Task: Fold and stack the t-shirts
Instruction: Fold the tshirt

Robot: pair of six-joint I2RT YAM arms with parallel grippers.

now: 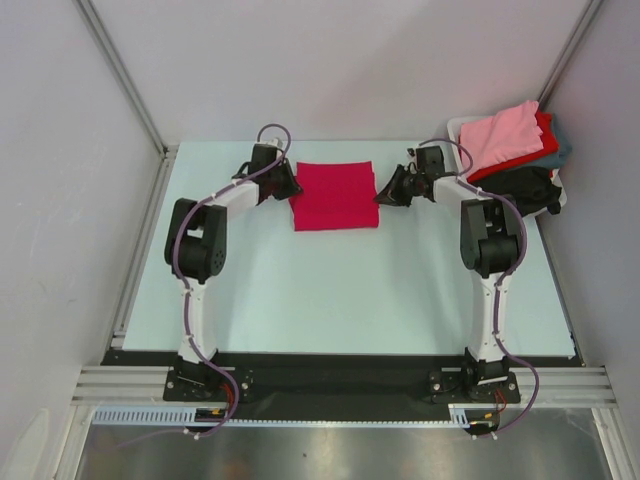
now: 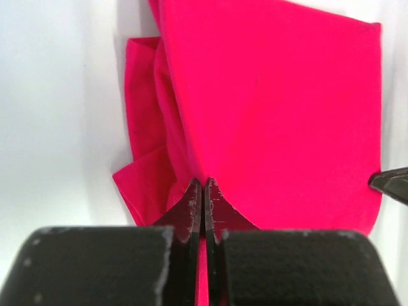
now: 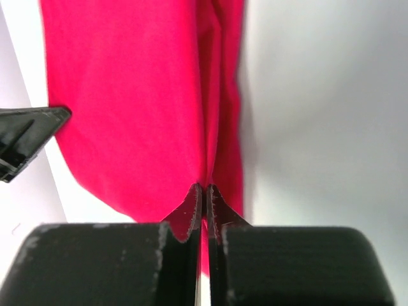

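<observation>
The crimson-magenta t-shirt [image 1: 334, 196] lies folded into a rectangle at the back middle of the table. My left gripper [image 1: 293, 187] is at its left edge, shut on the cloth [image 2: 274, 115], which is pinched between the jaws. My right gripper [image 1: 380, 196] is at its right edge, shut on the cloth [image 3: 134, 108] too. Each wrist view shows the other gripper's fingertip across the shirt: the right one in the left wrist view [image 2: 390, 183], the left one in the right wrist view [image 3: 29, 131]. A pile of other t-shirts sits at the back right: light pink [image 1: 503, 134] on top, red [image 1: 545, 132], grey-teal [image 1: 556, 150] and black [image 1: 530, 185] beneath.
The pile rests in a white tray [image 1: 458, 127] at the back right corner. White walls with metal frame posts [image 1: 120, 75] enclose the table on three sides. The table's front edge is a black strip [image 1: 330, 358] by the arm bases.
</observation>
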